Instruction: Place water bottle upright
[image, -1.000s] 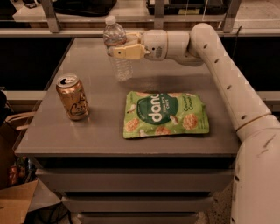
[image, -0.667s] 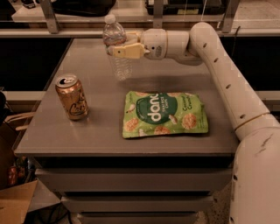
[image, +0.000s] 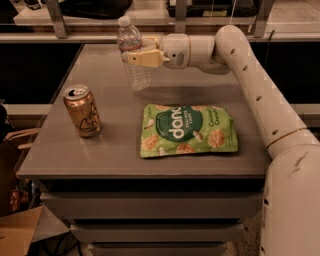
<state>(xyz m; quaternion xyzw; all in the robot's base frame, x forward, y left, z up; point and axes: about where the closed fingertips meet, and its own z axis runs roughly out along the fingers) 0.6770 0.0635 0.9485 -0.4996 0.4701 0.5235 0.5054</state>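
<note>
Camera view: upright water bottle (image: 136, 77) sits clamped in the gripper (image: 132, 54).

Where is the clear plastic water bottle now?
Camera view, upper left: the clear ribbed plastic bottle stands at the grey table's far side, in the gripper, behind the gold can and green snack bag.

Far on the matt grey tabletop (image: 95, 70), the smooth cream plastic gripper (image: 131, 51) clasped the clear ribbed plastic water bottle (image: 135, 72) — glossy, like the gold metal can (image: 82, 111) at left.
</note>
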